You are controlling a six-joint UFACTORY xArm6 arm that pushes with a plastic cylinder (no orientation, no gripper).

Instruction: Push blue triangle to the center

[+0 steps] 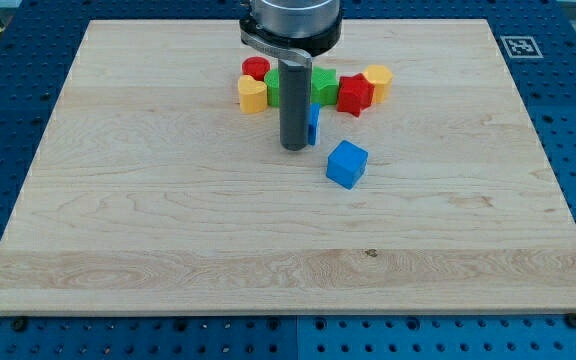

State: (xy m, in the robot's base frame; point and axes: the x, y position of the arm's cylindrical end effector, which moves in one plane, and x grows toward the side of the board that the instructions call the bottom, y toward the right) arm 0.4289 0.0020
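My dark rod comes down from the view's top, and my tip (294, 148) rests on the wooden board (148, 200) above its middle. A blue block, likely the blue triangle (313, 125), shows as a thin sliver just right of the rod, touching it and mostly hidden behind it. A blue cube (347, 164) lies apart, below and to the right of my tip.
A cluster sits behind the rod near the view's top: a red cylinder (256, 68), a yellow block (252, 94), a green block (325, 86) partly hidden by the rod, a red star-like block (354, 95) and a yellow block (377, 80).
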